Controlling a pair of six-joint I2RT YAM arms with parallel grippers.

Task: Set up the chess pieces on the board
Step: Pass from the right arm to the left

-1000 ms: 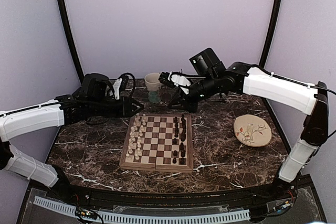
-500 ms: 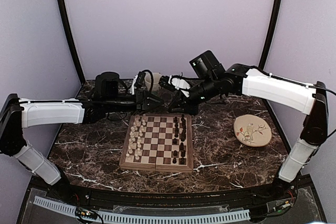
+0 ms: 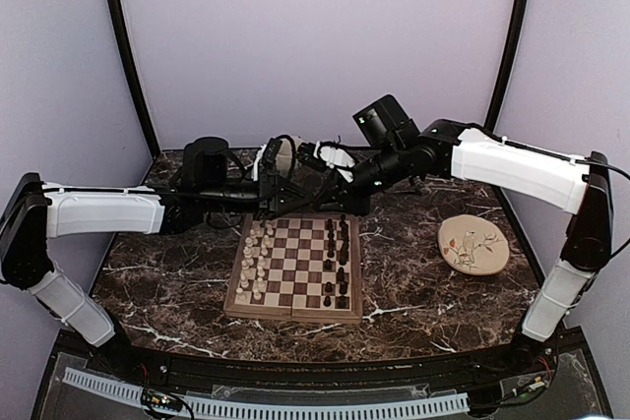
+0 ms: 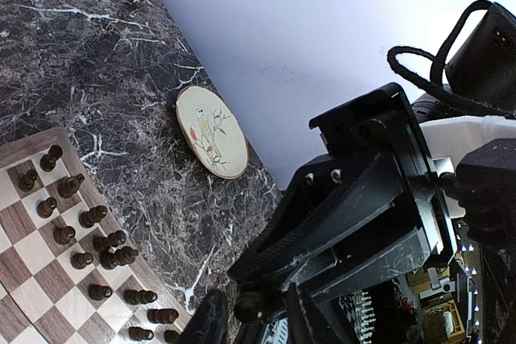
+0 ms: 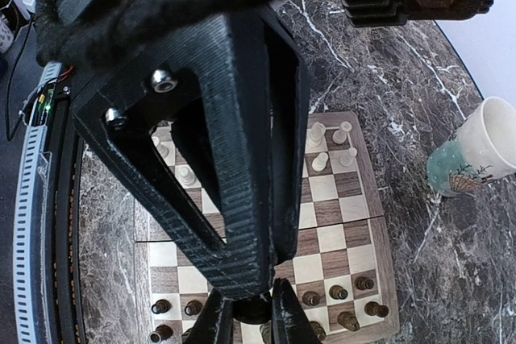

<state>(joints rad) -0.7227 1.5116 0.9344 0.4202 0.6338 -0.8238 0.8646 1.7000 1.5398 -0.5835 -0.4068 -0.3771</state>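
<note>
The board (image 3: 293, 314) lies mid-table with cream-white chess pieces (image 3: 256, 253) on its left columns and dark pieces (image 3: 337, 253) on its right columns. Both grippers meet just above the board's far edge. My right gripper (image 5: 252, 321) is shut on a dark chess piece (image 5: 255, 309). My left gripper (image 4: 250, 324) is open, with its fingers on either side of that same piece (image 4: 248, 305) and a gap on both sides. In the top view the left gripper (image 3: 311, 194) and the right gripper (image 3: 335, 190) hide the piece.
A cream cup (image 5: 476, 155) stands behind the board, mostly hidden by the left gripper in the top view. A round cream plate (image 3: 473, 245) with a bird drawing lies right of the board. Dark marble table, walls close on three sides.
My left arm has reached right, from the back left to the right gripper. The right gripper has stayed almost still above the board's far edge.
</note>
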